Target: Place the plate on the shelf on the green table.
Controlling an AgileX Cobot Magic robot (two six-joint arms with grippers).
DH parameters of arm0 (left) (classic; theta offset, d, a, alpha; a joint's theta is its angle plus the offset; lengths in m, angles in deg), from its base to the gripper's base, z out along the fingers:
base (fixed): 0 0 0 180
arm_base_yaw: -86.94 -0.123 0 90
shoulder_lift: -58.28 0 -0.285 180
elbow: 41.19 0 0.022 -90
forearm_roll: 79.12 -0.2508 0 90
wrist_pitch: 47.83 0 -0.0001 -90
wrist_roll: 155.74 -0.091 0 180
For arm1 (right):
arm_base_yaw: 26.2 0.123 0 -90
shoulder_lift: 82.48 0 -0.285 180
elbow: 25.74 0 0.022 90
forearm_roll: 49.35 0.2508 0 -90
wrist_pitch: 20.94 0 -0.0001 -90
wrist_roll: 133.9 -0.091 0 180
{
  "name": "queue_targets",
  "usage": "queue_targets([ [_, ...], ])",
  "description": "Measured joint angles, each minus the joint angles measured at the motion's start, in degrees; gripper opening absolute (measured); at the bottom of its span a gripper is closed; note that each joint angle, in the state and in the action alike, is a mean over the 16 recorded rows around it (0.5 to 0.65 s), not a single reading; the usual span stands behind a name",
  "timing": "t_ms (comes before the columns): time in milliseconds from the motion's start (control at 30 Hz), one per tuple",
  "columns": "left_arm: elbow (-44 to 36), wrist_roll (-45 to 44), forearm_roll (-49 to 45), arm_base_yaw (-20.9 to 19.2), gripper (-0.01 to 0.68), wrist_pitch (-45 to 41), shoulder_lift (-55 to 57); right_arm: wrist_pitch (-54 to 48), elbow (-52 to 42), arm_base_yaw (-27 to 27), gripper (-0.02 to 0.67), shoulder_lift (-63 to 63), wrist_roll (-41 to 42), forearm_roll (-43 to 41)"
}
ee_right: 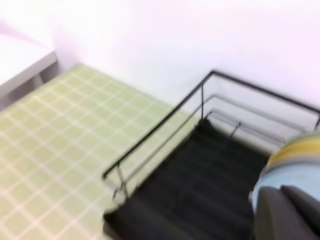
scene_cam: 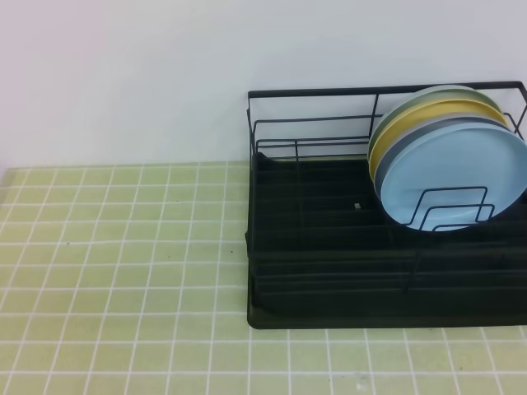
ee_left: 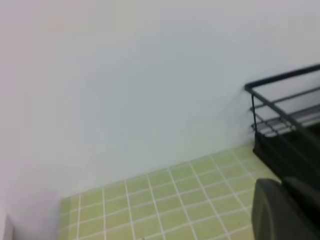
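Your bench [scene_cam: 123,271] of pale green tiles runs wide and bare across the left and front of the high view, meeting the white wall [scene_cam: 123,82] along its far edge; that whole left stretch is your open room. In the right wrist view a pale ledge [ee_right: 20,62] shows beyond the bench's far left corner.

The shelf [scene_cam: 329,280] takes up the right half of the high view, its black tray base squarely on the tiles and its right end running off the picture's edge. Its rectangular wire back frame stands against the wall, and low wire dividers rise from the tray.

The sky-blue plate [scene_cam: 453,185] stands on edge in the right part of the shelf, leaning back, frontmost of a stack; wire dividers cross its lower face. Right behind it sit a grey plate [scene_cam: 436,125], then a yellow plate [scene_cam: 412,119], with a pale green one [scene_cam: 432,92] at the back.

Neither tool shows in the high view. The left tool [ee_left: 287,210] appears only as a dark shape at its wrist view's lower right, closed and empty. The right tool [ee_right: 287,212] is likewise a dark blur near the blue plate's edge, closed with nothing visibly held.
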Motion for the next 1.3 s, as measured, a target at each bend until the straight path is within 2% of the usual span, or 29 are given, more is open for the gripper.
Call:
queue_targets([
  [267, -1.9, 1.0, 0.1, 0.0, -0.001, 0.4, -3.6, 2.6, -17.8, 0.0, 0.011, -19.4, 1.1, -0.1],
  [467, -1.9, 1.1, 0.2, -1.6, -0.001, 0.3, -4.0, 5.7, -26.5, 0.0, 0.011, -32.0, 1.8, -0.1],
  [633, -2.1, 1.1, 0.3, -6.9, -0.001, 0.3, -5.1, 8.7, -30.2, 0.0, 0.011, -39.0, 1.9, 0.5],
  [1000, -5.0, 5.1, 3.2, -22.9, -0.001, 1.4, -10.3, 13.4, -31.9, 0.0, 0.011, -43.0, 2.9, 1.8],
  [1200, -9.4, 7.0, 4.8, -26.1, -0.001, 2.9, -12.3, 19.2, -32.9, -0.4, 0.011, -43.1, 3.9, 0.3],
  [1300, -12.0, 4.2, 7.6, -26.4, -0.001, 3.4, -12.5, 22.1, -34.4, -1.4, 0.011, -44.1, 1.6, -3.4],
])
